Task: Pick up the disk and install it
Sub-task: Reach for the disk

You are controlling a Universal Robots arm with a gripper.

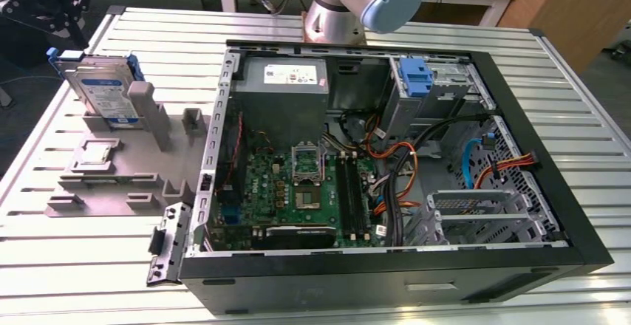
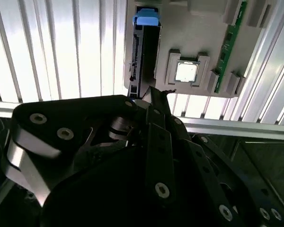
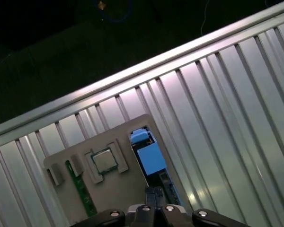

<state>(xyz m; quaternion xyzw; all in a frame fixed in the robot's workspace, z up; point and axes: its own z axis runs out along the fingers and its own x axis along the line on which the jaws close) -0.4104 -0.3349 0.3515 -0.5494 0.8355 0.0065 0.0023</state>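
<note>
While slotted in holder (image 1: 148,185), disk (image 1: 99,89) stands long axis upright.

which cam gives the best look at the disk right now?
The exterior view: the disk stands upright in the grey holder, its label face and blue bracket in plain sight. Both wrist views catch the disk edge-on from above, mainly the blue bracket.

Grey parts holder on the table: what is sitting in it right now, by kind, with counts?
Silver hard drive in a blue carrier bracket: 1
Square silver processor chip: 1
Green memory stick: 1
Total in the grey plastic holder: 3
</note>
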